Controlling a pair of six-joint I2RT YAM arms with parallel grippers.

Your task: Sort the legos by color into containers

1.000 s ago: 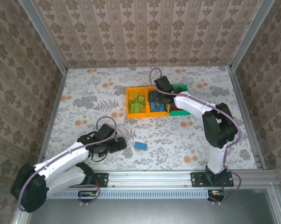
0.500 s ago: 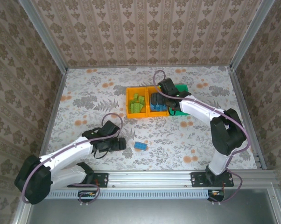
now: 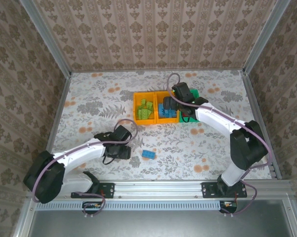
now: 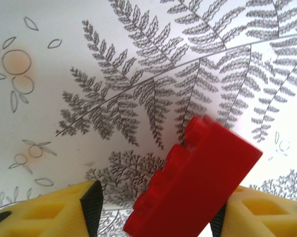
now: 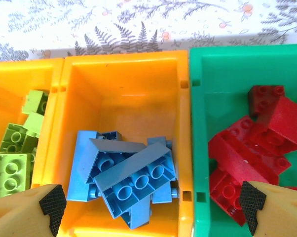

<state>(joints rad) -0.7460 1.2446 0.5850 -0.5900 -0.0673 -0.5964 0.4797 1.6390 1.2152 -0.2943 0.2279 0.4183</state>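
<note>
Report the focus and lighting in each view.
Left wrist: the red brick sits close to the lens, its top corner smeared, while the fern print behind is crisp. Right wrist: sharp and evenly lit, with soft shade inside the middle orange bin. Top external: flat, even light.

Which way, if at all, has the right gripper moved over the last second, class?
Yes. The right gripper has shifted right across the middle orange bin, toward the green bin.
</note>
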